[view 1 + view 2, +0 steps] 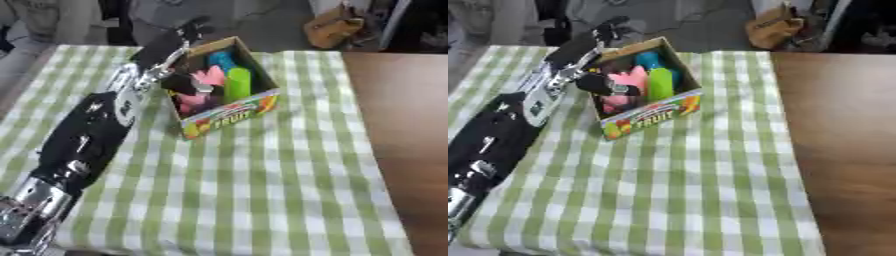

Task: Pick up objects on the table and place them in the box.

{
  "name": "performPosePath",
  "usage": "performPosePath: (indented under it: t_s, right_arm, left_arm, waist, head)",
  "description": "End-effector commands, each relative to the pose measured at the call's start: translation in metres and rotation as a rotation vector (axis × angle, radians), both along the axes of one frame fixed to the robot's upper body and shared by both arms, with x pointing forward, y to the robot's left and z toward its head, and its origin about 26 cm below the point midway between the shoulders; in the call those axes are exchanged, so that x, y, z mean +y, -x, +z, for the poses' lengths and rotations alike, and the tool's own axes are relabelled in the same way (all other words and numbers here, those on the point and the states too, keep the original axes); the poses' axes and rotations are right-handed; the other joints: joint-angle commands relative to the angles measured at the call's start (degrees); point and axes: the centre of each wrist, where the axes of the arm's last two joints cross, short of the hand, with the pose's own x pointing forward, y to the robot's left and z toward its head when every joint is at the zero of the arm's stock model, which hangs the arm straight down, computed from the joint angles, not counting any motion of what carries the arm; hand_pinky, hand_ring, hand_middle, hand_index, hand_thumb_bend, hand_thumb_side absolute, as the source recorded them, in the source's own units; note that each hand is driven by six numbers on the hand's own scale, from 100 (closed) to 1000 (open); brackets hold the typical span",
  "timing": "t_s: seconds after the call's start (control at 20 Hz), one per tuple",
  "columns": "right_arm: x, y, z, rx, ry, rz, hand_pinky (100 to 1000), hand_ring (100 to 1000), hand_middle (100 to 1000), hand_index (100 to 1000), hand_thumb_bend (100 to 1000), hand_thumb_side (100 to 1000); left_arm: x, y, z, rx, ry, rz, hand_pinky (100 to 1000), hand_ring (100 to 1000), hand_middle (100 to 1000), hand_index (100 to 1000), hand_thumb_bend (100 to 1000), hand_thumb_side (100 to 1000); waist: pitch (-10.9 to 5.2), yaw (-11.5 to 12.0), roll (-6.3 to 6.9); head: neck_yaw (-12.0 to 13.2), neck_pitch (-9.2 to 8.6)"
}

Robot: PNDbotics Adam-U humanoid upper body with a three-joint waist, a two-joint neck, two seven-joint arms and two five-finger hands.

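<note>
Currently placing: left hand point(182, 82) inside box point(229, 116) on counter point(262, 190), thumb over pink toy point(210, 76); curl unclear. Next: withdraw clear of box wall.

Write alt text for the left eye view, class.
The robot's left hand reaches into a cardboard box holding pink, green and blue objects, on a green-and-white checked cloth. Bare brown table lies to the right.
</note>
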Motion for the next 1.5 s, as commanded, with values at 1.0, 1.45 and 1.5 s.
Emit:
performPosePath:
  t_s: [1.0, 1.45, 1.5]
  right_arm:
    - [-0.007, 0.002, 0.008, -0.036, 0.000, -0.042, 605, 754, 809, 824, 100, 728]
    - [-0.007, 0.002, 0.008, -0.036, -0.001, -0.041, 605, 754, 809, 824, 100, 728]
    - [-0.007, 0.002, 0.008, -0.036, -0.001, -0.041, 605, 754, 809, 825, 100, 728]
  left_arm:
    - [0.101, 0.159, -0.035, -0.145, 0.981, 0.323, 502, 674, 802, 856, 659, 822]
    - [0.097, 0.158, -0.046, -0.117, 1.042, 0.308, 502, 674, 802, 858, 644, 830]
    - [0.097, 0.159, -0.046, -0.116, 1.044, 0.305, 502, 674, 802, 858, 642, 830]
  waist:
    - [-1.93, 2.4, -0.53]
    - [-2.06, 2.6, -0.51]
    - [-2.09, 2.6, -0.51]
  head:
    - [-1.8, 0.85]
    - [-1.8, 0.17]
    - [-1.8, 0.11]
